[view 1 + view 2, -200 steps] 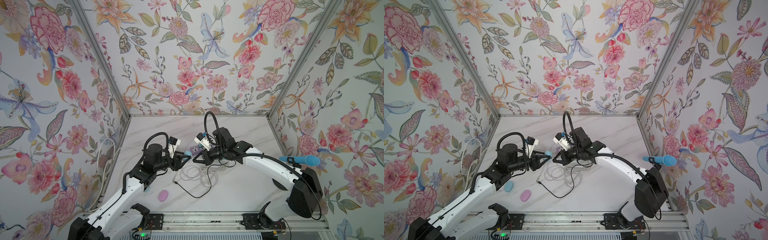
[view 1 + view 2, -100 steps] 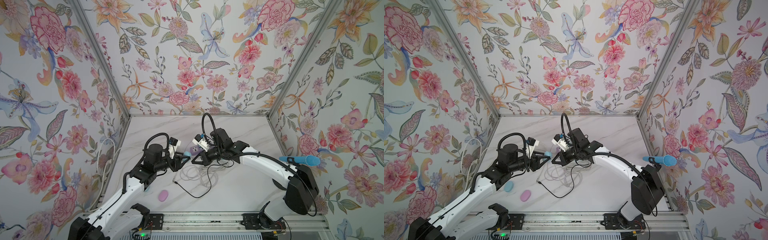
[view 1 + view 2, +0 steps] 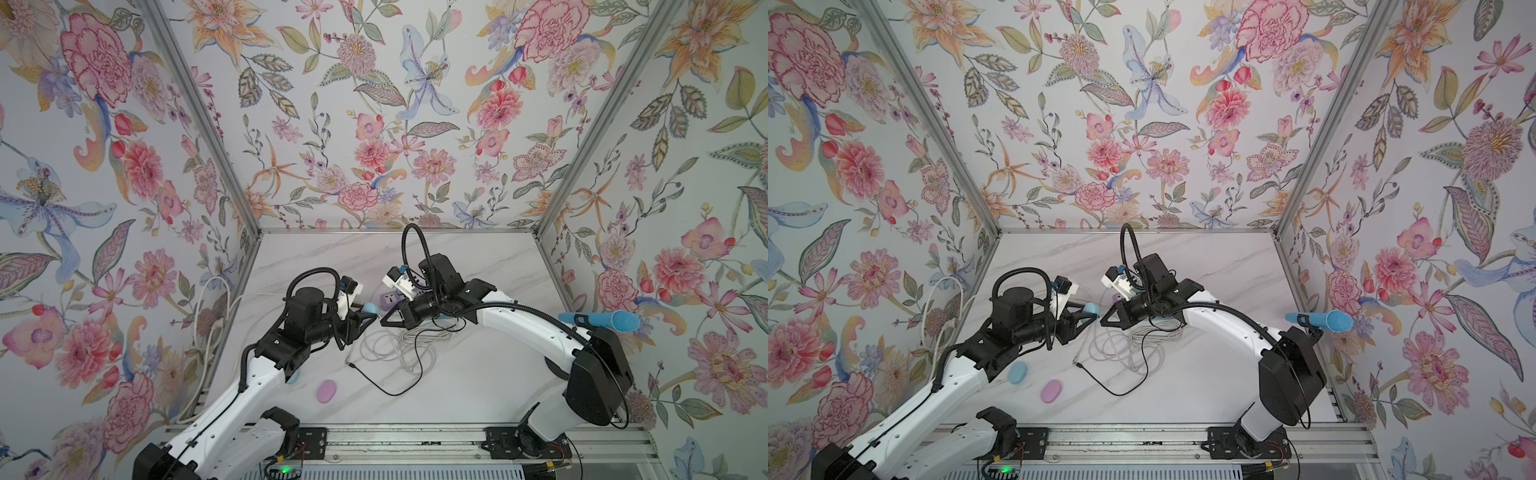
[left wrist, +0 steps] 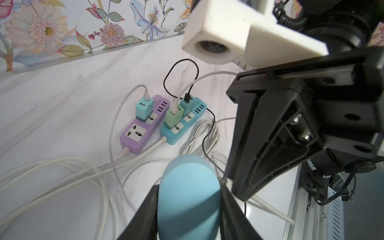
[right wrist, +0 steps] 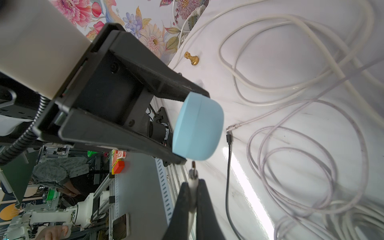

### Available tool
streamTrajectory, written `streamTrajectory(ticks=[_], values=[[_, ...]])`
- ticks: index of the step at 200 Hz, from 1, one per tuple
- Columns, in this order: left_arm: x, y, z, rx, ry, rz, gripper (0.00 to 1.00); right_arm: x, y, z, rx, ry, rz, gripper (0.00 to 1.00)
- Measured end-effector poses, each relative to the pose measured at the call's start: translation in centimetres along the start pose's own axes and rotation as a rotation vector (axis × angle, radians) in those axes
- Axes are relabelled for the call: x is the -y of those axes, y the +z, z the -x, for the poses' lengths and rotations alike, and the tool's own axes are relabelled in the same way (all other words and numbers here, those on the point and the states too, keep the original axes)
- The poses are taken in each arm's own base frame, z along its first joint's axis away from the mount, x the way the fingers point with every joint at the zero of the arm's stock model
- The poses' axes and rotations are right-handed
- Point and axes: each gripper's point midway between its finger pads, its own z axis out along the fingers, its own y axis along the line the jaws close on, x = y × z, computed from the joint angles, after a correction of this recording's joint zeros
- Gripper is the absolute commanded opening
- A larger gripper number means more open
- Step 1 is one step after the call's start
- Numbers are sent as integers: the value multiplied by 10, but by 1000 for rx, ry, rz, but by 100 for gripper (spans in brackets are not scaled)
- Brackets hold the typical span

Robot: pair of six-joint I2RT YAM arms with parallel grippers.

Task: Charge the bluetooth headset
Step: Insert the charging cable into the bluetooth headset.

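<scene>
**Both arms over the table (image 3: 478, 374), claws tip to tip.** The left arm (image 3: 249, 386) rises from the near-left base, bends at a raised elbow and levels its wrist toward the centre. The right arm (image 3: 528, 324) reaches across from the near-right base, its forearm sloping down to a wrist turned toward the left arm.

The left claw (image 3: 371, 315) grips the case (image 3: 370, 308), one finger on each flank. The right claw (image 5: 192, 185) is closed on the cable (image 5: 193, 176), and the metal plug projects past its fingertips.

The case is a smooth, pale-blue oval pod with one thin seam. It is held clear of the table, above the loose coils (image 3: 399, 349), and juts beyond the left fingertips. In the right wrist view its seam runs from one finger to the other, and a rounded side faces the right claw.

The plug tip lies just beside the case's edge, next to one left finger; whether they touch cannot be told. Behind, in the left wrist view, a purple strip (image 4: 133, 143) and a blue strip (image 4: 176, 135) lie side by side on the table, with chargers plugged in.
</scene>
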Motion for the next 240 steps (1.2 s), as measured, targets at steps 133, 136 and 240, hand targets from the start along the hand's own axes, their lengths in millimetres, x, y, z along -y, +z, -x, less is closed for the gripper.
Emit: streamTrajectory(ticks=[133, 136, 240], values=[[4, -1, 10, 21, 45, -18, 0, -3, 1, 3, -18, 20, 14, 0], [4, -1, 10, 21, 45, -18, 0, -3, 1, 3, -18, 20, 14, 0], [12, -5, 18, -4, 111, -54, 0, -11, -5, 3, -78, 49, 63, 0]])
